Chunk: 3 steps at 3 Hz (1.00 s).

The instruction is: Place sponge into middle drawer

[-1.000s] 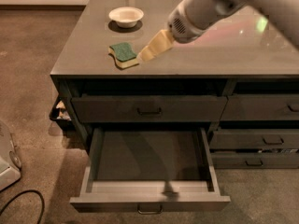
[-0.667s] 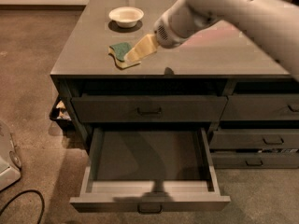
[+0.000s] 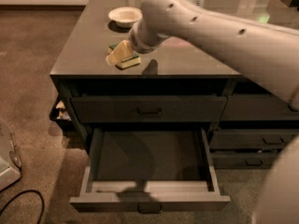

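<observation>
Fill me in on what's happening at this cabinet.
The robot's arm reaches across the countertop, with its gripper down at the sponge near the front left edge. The sponge lies on the countertop. Below, the middle drawer is pulled open, and the sponge is not in it yet. A white bowl sits farther back on the countertop.

The pincer (image 3: 117,55) sits in the upper left-centre of the frame, its pale cream tip pointing down and to the left. Behind it a rounded white wrist (image 3: 148,31) bends sharply. From there the thick white arm (image 3: 229,38) runs down and right across the upper part of the frame to the right edge, widening as it goes. Small dark holes dot its shell. Another blurred white part of the robot (image 3: 280,185) fills the lower right corner.
</observation>
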### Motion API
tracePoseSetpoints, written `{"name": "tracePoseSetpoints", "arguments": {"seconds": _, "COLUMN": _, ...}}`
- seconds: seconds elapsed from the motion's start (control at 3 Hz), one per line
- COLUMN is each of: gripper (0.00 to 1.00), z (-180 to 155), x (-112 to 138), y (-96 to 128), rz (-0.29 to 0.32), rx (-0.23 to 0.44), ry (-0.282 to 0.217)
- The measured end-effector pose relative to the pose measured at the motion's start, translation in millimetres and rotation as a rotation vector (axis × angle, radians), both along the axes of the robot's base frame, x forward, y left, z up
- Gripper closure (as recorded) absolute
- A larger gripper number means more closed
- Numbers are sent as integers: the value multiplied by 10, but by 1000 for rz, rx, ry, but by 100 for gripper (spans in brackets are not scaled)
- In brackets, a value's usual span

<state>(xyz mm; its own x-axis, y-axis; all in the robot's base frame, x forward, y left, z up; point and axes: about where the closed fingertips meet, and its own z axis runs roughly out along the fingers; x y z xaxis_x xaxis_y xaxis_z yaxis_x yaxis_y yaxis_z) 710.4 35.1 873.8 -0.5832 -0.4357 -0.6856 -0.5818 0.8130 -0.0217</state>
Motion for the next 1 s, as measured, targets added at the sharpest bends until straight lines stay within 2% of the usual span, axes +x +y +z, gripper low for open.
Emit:
{"name": "tracePoseSetpoints", "arguments": {"seconds": 0.33, "gripper": 0, "z": -176, "x": 199, "y": 146, "rz": -54, "rx": -25, "ry": -12}}
{"name": "tracePoseSetpoints", "arguments": {"seconds": 0.67, "gripper": 0, "z": -253, "x": 328, "y": 269, "rz": -71, "rx": -38, "ry": -29}}
{"name": "tracePoseSetpoints", "arguments": {"seconds": 1.0, "gripper": 18, "z": -338, "x": 394, "y": 371, "rz": -58, "rx": -42, "ry": -33}}
